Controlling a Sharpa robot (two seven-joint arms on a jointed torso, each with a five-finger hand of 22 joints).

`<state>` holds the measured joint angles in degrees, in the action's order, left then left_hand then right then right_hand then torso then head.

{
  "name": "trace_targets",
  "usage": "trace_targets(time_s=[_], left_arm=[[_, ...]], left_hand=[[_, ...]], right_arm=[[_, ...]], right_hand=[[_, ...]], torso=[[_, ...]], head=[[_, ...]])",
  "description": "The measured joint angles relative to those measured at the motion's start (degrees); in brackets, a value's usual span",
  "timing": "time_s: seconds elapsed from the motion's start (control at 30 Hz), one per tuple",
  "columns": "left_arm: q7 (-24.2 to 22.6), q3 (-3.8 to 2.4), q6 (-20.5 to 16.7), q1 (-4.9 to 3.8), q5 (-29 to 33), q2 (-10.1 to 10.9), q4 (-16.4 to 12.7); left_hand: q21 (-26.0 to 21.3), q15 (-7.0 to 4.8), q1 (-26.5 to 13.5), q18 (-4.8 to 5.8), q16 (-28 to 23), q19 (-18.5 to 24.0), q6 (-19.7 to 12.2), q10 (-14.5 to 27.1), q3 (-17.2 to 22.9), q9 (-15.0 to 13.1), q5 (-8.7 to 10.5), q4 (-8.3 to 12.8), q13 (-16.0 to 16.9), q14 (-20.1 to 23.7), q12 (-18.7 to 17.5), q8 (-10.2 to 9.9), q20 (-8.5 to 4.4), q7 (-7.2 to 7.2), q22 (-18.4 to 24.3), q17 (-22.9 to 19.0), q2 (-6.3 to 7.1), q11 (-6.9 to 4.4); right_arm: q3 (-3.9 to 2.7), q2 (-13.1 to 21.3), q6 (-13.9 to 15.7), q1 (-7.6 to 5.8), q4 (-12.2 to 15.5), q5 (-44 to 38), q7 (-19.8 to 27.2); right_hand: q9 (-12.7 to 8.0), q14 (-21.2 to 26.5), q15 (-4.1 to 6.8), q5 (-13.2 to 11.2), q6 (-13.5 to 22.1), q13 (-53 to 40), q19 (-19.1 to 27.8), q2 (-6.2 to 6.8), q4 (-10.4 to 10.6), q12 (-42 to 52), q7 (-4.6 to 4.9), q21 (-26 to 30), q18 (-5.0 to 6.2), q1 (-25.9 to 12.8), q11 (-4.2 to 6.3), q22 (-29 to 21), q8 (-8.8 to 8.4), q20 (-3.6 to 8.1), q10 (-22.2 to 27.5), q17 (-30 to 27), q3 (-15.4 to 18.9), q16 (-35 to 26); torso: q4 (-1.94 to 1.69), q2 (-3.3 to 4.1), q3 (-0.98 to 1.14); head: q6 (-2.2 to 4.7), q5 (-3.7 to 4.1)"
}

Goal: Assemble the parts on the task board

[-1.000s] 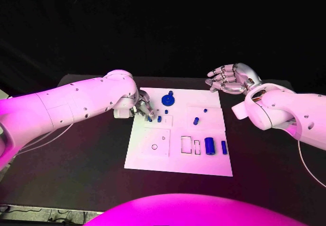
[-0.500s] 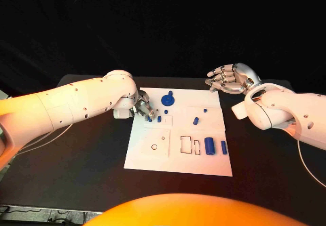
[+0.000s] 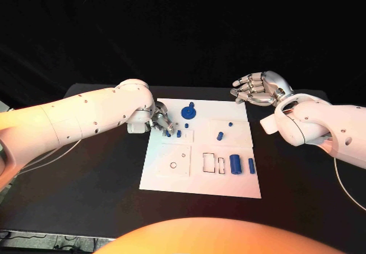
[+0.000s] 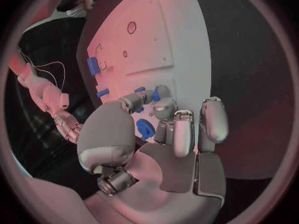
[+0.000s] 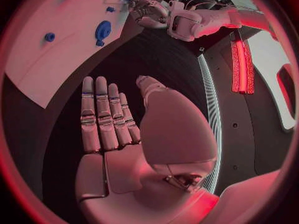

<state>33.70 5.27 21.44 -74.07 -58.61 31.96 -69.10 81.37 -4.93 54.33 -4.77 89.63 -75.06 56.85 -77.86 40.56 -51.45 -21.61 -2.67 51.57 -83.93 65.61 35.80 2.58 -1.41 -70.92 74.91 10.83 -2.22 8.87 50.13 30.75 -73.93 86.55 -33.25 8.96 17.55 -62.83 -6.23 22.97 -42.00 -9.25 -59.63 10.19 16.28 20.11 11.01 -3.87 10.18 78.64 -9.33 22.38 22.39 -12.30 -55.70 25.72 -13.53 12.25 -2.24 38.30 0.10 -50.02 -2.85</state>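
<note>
The white task board [image 3: 200, 174] lies in the middle of the table. My left hand [image 3: 160, 123] hovers over its far left edge, fingers closed just above a small blue peg [image 3: 169, 133] [image 4: 142, 90] standing on the board. A second peg [image 3: 179, 134] stands right beside it. A blue gear-shaped part [image 3: 189, 111] [image 4: 145, 128] [image 5: 102, 30] lies just beyond the fingers. My right hand [image 3: 255, 89] [image 5: 112, 129] hovers past the board's far right corner, fingers half curled and close together, holding nothing.
Small blue pegs [image 3: 219, 136] [image 3: 231, 124] stand on the board's right half. Two blue cylinders [image 3: 236, 164] [image 3: 251, 165] lie near its right edge beside outlined slots [image 3: 209, 162]. Black table [image 3: 91, 180] surrounds the board.
</note>
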Motion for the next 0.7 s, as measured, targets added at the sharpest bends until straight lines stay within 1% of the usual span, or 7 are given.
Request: trace_targets(time_s=[0.13,0.33,0.4,0.5,0.57,0.7], left_arm=[[0.0,0.03,-0.1,0.04,-0.2,0.1,0.0],[0.0,0.05,-0.3,0.07,-0.5,0.2,0.0],[0.0,0.05,-0.3,0.09,-0.5,0.2,0.0],[0.0,0.05,-0.3,0.10,-0.6,0.2,0.1],[0.0,0.05,-0.4,0.11,-0.6,0.2,0.1],[0.0,0.06,-0.4,0.13,-0.6,0.3,0.1]], left_hand=[[0.0,0.00,-0.1,0.00,0.0,0.0,0.0,0.0,-2.1,0.0,0.11,-1.4,0.0,0.0,0.0,-0.3,0.00,0.23,0.1,0.0,0.67,-0.02],[-0.2,0.00,-0.3,0.00,0.0,0.0,0.0,0.0,-5.7,0.1,0.46,-3.5,0.0,0.0,-0.2,-0.4,0.00,0.42,0.1,0.0,0.91,-0.02],[-0.2,0.00,-0.2,0.00,0.0,0.0,0.3,0.0,-7.6,0.2,0.46,-4.5,0.0,0.0,-0.2,-0.7,0.00,0.28,0.1,0.0,0.97,-0.02],[-0.2,0.01,-0.2,-0.01,0.0,0.0,0.3,0.0,-8.9,0.2,0.46,-5.5,0.1,0.0,-0.2,-0.7,0.00,0.28,0.1,0.0,0.97,-0.02],[-0.2,0.01,0.1,-0.01,0.0,0.0,0.4,0.0,-9.7,0.2,0.76,-6.0,0.1,0.0,-0.2,-0.7,0.00,0.31,0.1,0.0,1.26,-0.02],[-0.4,0.01,0.1,0.00,0.0,0.0,0.4,0.0,-10.6,0.2,0.77,-6.7,0.1,0.0,-0.2,-0.7,0.00,0.38,0.1,0.0,1.26,-0.02]], right_arm=[[0.00,0.0,0.0,0.02,0.0,0.0,0.0],[0.00,0.0,0.0,0.04,0.0,0.0,0.0],[0.00,0.0,0.0,0.06,-0.1,0.0,0.0],[0.00,0.0,0.0,0.07,-0.1,0.0,0.0],[0.00,0.0,0.0,0.08,-0.1,0.0,0.0],[0.00,0.0,0.0,0.10,-0.1,0.0,0.0]], right_hand=[[0.0,0.0,0.00,0.0,0.0,0.0,0.0,0.00,0.0,0.0,0.00,0.0,0.00,0.0,0.00,0.0,0.00,0.00,0.0,0.0,0.0,0.0],[0.0,0.0,0.00,0.0,0.0,0.1,0.0,0.00,0.0,0.0,0.00,0.0,0.00,0.0,0.00,-0.1,0.00,-0.01,0.0,0.0,0.0,0.0],[-0.1,0.0,0.00,0.0,0.0,0.2,0.2,0.00,0.0,0.0,0.00,0.0,0.00,0.0,0.00,-0.3,0.00,-0.21,0.0,-0.1,0.0,-0.2],[-0.1,0.0,0.00,0.0,0.0,0.4,0.2,0.00,0.0,0.0,0.00,0.0,0.00,0.0,0.00,-0.4,0.00,-0.21,0.0,-0.2,0.0,-0.3],[-0.1,0.1,-0.13,0.0,0.0,0.4,0.2,0.00,0.0,0.0,0.00,0.0,0.00,0.0,0.00,-0.5,0.00,-0.21,0.0,-0.2,0.0,-0.3],[-0.2,0.2,-0.21,0.0,0.0,0.6,0.3,0.18,0.0,0.0,0.00,0.0,0.00,-0.2,0.00,-0.6,0.00,-0.33,0.0,-0.2,0.0,-0.6]], torso=[[0.01,0.00,-0.02],[0.02,0.01,-0.01],[0.02,0.01,-0.01],[0.03,0.01,-0.01],[0.04,0.01,-0.01],[0.04,0.01,0.01]], head=[[0.01,-0.04],[0.01,-0.04],[0.01,-0.04],[0.04,-0.04],[0.07,-0.04],[0.08,-0.04]])
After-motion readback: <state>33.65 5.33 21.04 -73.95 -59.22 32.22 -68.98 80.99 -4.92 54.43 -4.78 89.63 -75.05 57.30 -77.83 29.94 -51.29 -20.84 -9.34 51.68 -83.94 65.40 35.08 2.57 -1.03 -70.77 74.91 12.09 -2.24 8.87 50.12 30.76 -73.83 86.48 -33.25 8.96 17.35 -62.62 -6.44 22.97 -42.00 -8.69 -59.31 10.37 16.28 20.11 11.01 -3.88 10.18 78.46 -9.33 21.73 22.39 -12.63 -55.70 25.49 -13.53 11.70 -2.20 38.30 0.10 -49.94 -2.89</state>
